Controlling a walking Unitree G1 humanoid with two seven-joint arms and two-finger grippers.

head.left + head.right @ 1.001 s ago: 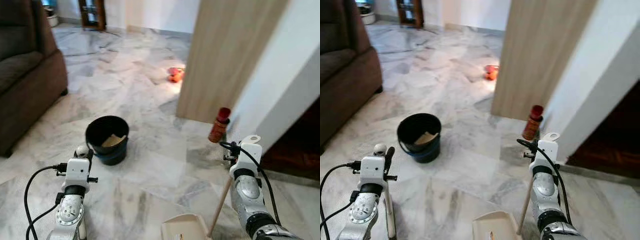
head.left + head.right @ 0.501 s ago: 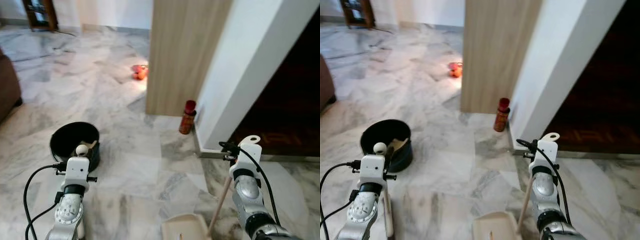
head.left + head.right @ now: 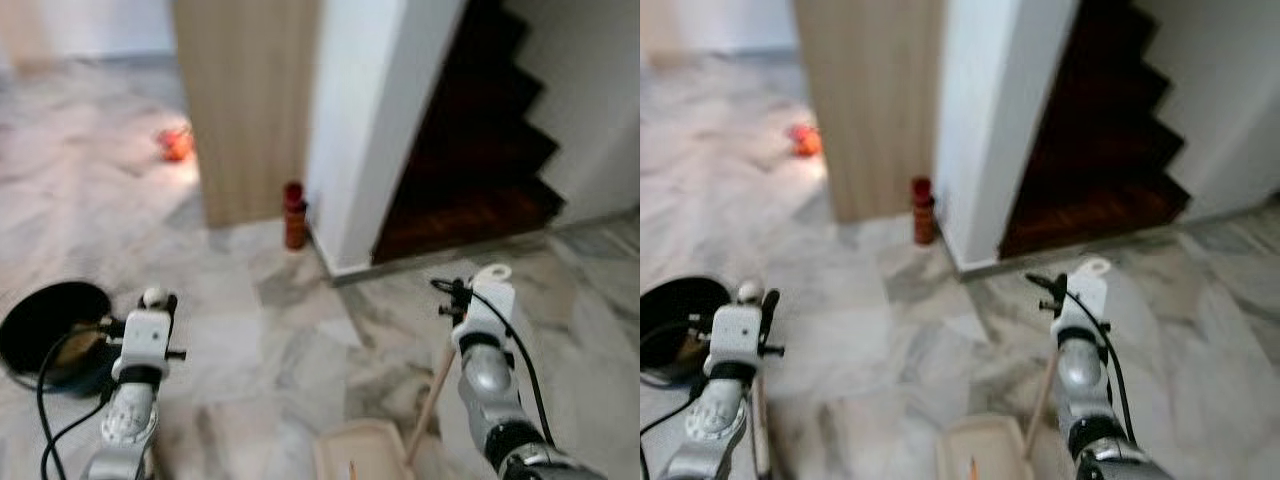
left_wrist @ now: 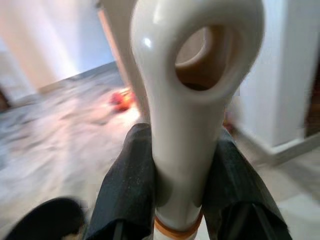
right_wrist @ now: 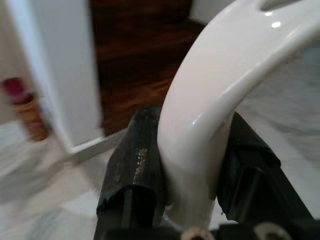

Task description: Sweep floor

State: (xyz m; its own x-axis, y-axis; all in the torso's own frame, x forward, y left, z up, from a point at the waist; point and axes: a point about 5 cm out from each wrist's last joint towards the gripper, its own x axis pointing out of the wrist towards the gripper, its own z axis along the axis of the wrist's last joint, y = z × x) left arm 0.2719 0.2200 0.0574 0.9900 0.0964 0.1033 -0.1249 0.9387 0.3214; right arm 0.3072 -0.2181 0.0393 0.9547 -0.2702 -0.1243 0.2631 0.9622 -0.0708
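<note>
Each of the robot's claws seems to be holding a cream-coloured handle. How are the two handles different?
The left handle, in the left gripper, ends in a closed loop with a round hole; the right handle, in the right gripper, arches over like a hook. An orange band rings the left handle's base; the right handle continues into a wooden stick down to the dustpan. Both are glossy cream plastic, clamped between black fingers.

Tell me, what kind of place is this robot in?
Probably a home's ground floor: grey-veined marble floor tiles, a dark wooden staircase behind a white wall, and a black round bucket for cleaning.
</note>
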